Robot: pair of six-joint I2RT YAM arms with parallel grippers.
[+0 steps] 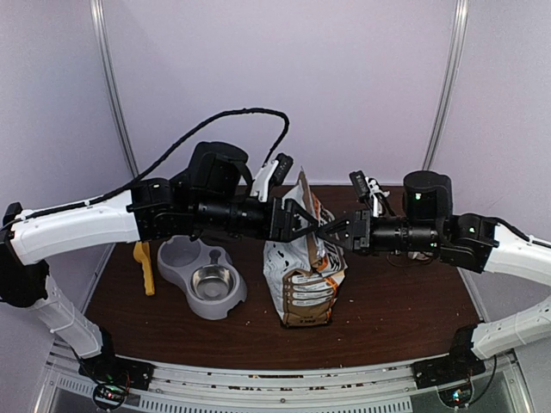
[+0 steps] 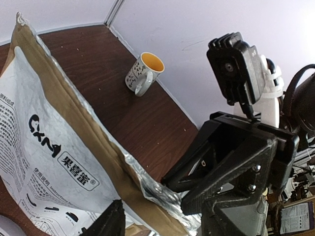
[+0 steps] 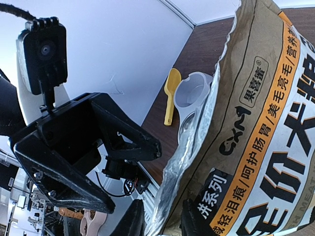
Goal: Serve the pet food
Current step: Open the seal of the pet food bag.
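The pet food is hidden inside the silver-white bag, which stands upright mid-table with its top torn open. My two grippers meet at the bag's top from either side. The right gripper straddles the foil rim, jaws a little apart; one finger lies on the printed face, the other stands off the foil. The left gripper is open, and in the right wrist view its fingers spread wide beside the bag with nothing between them. Both of its fingertips show in its own view, next to the bag.
A grey double feeder with a steel bowl sits left of the bag. A yellow scoop lies beside the feeder. A mug with a yellow inside stands at the back right, by the wall.
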